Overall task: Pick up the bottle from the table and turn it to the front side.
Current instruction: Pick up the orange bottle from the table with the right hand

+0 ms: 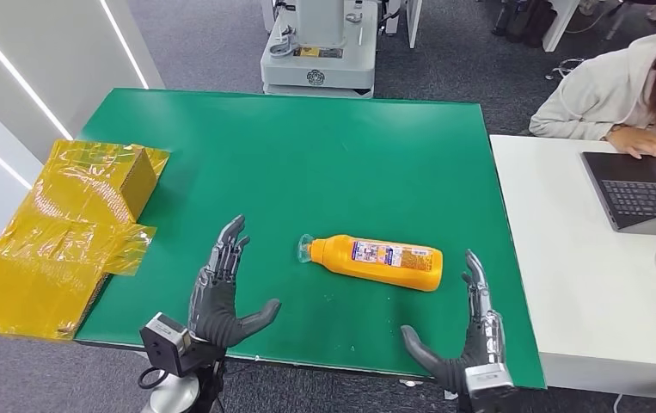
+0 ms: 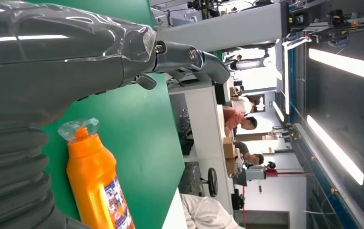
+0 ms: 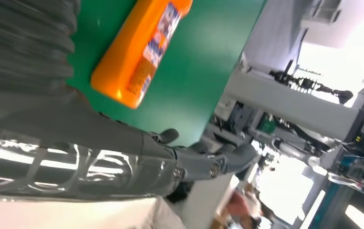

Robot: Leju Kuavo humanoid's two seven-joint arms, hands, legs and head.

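Left hand: our left hand (image 1: 221,292) hovers with fingers spread, holding nothing, near the bottle's cap end
Bottle: the orange bottle (image 1: 380,261) lies flat on the green table (image 1: 324,155) between our hands, long axis running left to right
Right hand: our right hand (image 1: 470,331) is spread and empty, just beside the base; we judge it nearer

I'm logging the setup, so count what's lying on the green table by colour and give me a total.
Orange: 1, the bottle
Yellow: 1, the foil-wrapped box at the table's edge
Total: 2
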